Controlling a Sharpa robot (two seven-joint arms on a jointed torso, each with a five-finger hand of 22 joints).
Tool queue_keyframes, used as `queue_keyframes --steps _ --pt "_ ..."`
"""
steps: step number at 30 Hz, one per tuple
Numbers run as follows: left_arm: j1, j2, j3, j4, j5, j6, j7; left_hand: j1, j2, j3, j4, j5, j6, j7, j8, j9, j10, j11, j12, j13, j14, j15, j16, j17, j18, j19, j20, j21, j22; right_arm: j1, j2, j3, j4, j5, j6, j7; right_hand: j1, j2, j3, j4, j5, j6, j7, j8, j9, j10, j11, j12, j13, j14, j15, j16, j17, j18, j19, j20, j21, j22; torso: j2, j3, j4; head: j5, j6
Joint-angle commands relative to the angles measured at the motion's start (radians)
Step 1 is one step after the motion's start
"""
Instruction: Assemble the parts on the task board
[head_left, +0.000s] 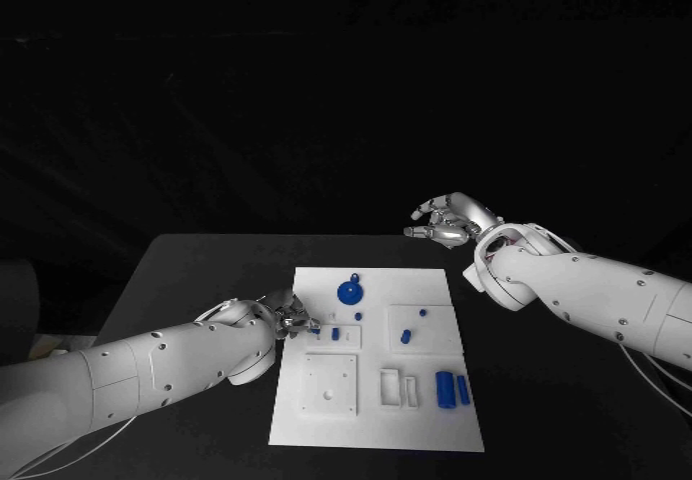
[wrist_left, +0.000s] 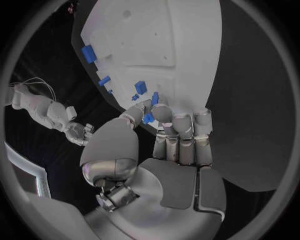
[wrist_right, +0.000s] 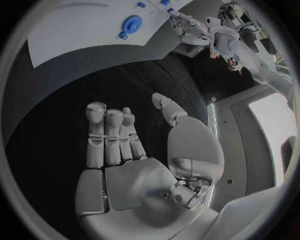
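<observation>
The white task board (head_left: 378, 420) lies in the middle of the table. My left hand (head_left: 286, 314) is at its left edge and pinches a small blue part (wrist_left: 148, 118) between thumb and fingertips, just above the board (wrist_left: 162, 40). A round blue disc (head_left: 351, 292) lies near the far edge. Small blue pieces (head_left: 407, 336) stand in the middle, and two blue bars (head_left: 453, 389) lie at the near right. My right hand (head_left: 450, 220) hovers beyond the far right corner, fingers apart and empty. Its wrist view shows that open hand (wrist_right: 125, 145) and the disc (wrist_right: 132, 23).
The black table (head_left: 188, 270) surrounds the board, with bare surface to the left, right and far side. White raised blocks (head_left: 329, 383) and slots (head_left: 392, 387) sit on the near half of the board.
</observation>
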Motion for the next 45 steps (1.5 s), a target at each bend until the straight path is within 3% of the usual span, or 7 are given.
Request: queue_keyframes --steps 1,18,45 --pt "-0.003 0.005 0.001 -0.007 -0.02 0.012 0.007 0.012 0.001 0.133 -0.131 0.007 0.03 -0.013 0.002 0.084 0.019 -0.02 0.004 0.002 0.02 -0.03 0.005 0.001 0.007 0.008 -0.127 0.004 0.016 0.0 0.001 0.0 0.0 -0.002 0.013 0.006 0.001 0.006 -0.001 0.004 0.0 0.002 0.007 0.002 -0.001 -0.007 0.002 0.005 -0.001 0.005 -0.004 -0.003 -0.001 0.101 0.003 -0.008 -0.005 0.001 0.0 0.0003 -0.0004 0.0 -0.003" --pt "-0.017 0.016 0.001 -0.019 -0.019 0.026 0.015 0.012 0.002 0.134 -0.132 0.008 0.03 -0.013 0.002 0.084 0.019 -0.02 0.005 0.003 0.02 -0.031 0.005 0.002 0.007 0.009 -0.127 0.005 0.016 0.0 0.001 0.0 0.001 -0.003 0.015 0.006 0.001 0.006 -0.001 0.005 0.0 0.002 0.007 0.002 -0.001 -0.008 0.002 0.006 -0.003 0.005 -0.004 -0.003 -0.001 0.101 0.003 -0.008 -0.006 0.002 0.0 0.001 0.0001 -0.003 -0.006" --pt "-0.017 0.011 0.001 -0.019 -0.018 0.075 0.013 0.014 0.001 0.135 -0.137 0.009 0.03 -0.014 0.001 0.084 0.018 -0.021 0.006 0.004 0.02 -0.031 0.005 0.002 0.007 0.008 -0.127 0.005 0.016 -0.001 -0.001 0.0 0.001 -0.003 0.016 0.005 0.001 0.006 -0.001 0.005 0.0 0.003 0.007 0.002 -0.002 -0.008 0.002 0.007 -0.004 0.005 -0.004 -0.003 -0.001 0.101 0.003 -0.008 -0.006 0.003 0.0 0.0002 0.0002 -0.003 -0.011"
